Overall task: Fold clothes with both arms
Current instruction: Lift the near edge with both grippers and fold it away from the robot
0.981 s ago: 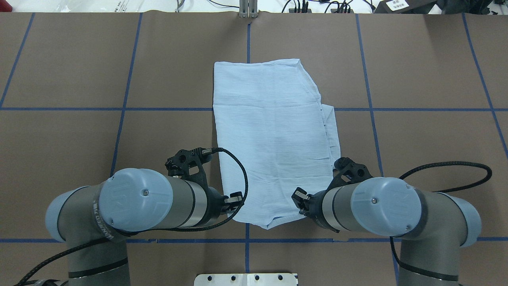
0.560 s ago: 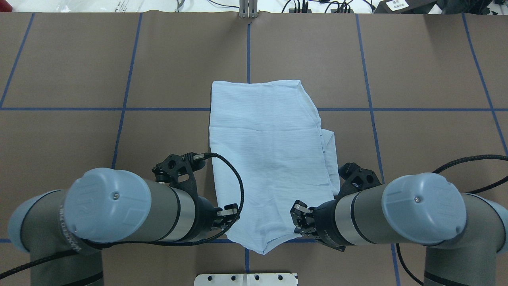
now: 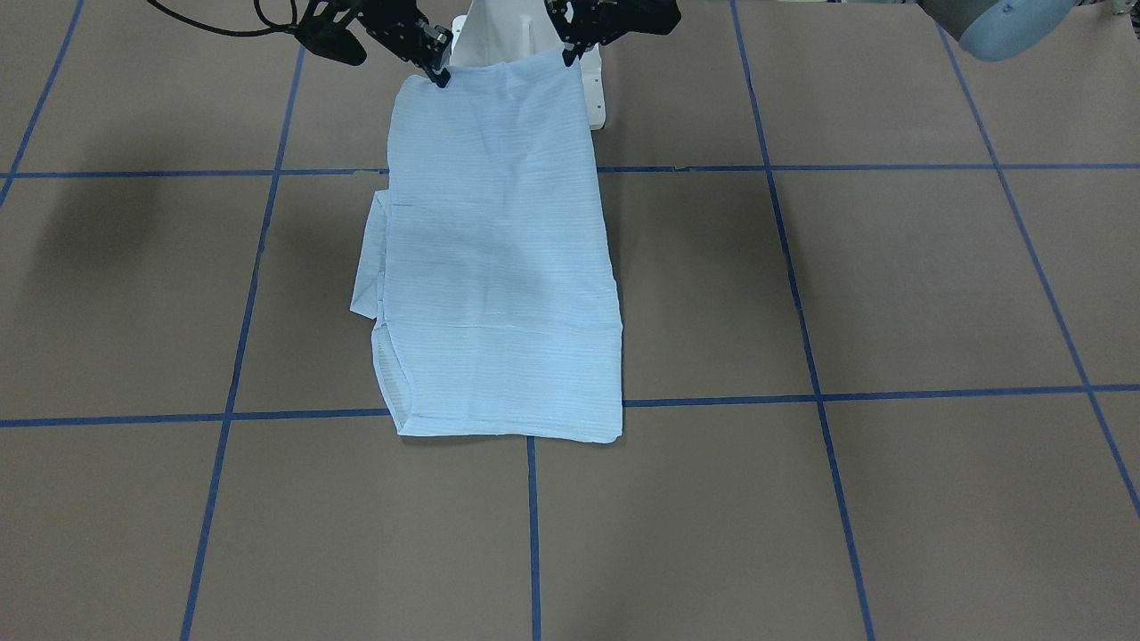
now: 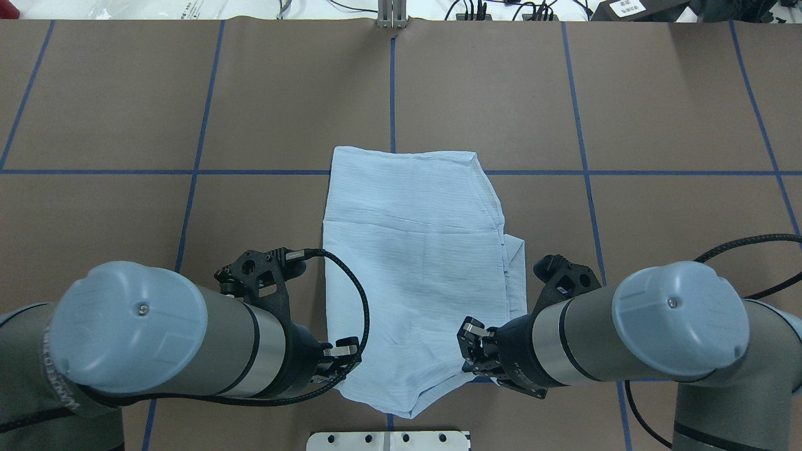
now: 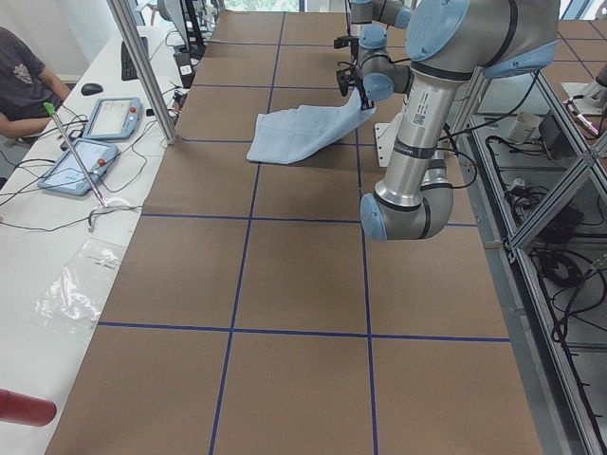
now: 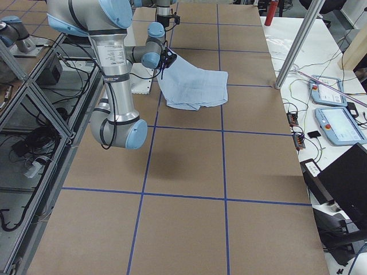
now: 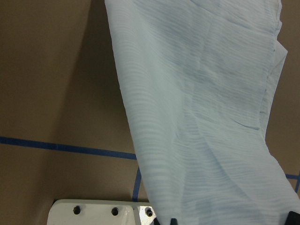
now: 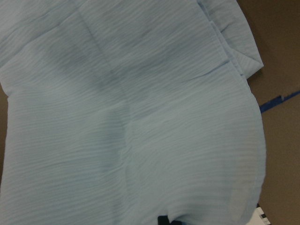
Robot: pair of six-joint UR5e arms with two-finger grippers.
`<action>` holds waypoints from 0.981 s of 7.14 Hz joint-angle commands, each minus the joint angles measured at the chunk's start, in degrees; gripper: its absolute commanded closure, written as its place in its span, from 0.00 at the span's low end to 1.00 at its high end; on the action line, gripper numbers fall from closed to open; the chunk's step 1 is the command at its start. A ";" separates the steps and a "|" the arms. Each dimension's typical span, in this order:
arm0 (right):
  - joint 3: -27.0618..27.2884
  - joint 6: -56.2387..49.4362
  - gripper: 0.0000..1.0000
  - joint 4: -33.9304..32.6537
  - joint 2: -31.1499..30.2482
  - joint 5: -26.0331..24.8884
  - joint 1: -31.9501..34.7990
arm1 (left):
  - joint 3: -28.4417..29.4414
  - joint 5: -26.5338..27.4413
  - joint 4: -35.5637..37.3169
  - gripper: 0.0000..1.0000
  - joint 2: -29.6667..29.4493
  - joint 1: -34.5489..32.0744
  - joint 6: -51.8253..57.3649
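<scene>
Two corners of the pale-blue shirt (image 4: 413,250) are held up near the robot. The left tool (image 4: 343,358) is clenched on one near corner and the right tool (image 4: 471,351) on the other. From them the fabric slopes down to the desk (image 4: 282,94), where its far part lies flat. Since a second ago both tools have drawn back toward the white base plate (image 4: 388,440), dragging the shirt with them. Its far edge now sits just past the blue tape line (image 4: 250,172), much closer than before.
</scene>
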 commanded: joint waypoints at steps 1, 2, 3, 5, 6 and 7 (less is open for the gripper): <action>-4.92 -4.21 1.00 0.01 2.27 -0.08 4.17 | 3.89 0.08 -0.99 1.00 -0.41 -3.84 3.10; -7.12 -5.10 1.00 0.18 3.50 -0.69 5.59 | 4.42 -0.01 -1.26 1.00 -0.50 -6.13 4.34; -10.10 -7.11 1.00 0.10 6.38 -0.52 7.69 | 6.43 -0.01 -2.57 1.00 -0.94 -8.33 6.17; -13.55 -11.14 1.00 0.09 8.17 -0.95 10.68 | 16.15 -0.01 -13.68 1.00 -1.20 -12.19 7.07; -15.30 -11.95 1.00 0.01 9.48 -0.87 12.70 | 20.55 -0.01 -17.66 1.00 -1.20 -13.09 7.07; -17.49 -12.05 1.00 -0.17 10.79 -0.87 14.46 | 23.29 -0.01 -21.01 1.00 -1.29 -13.53 7.07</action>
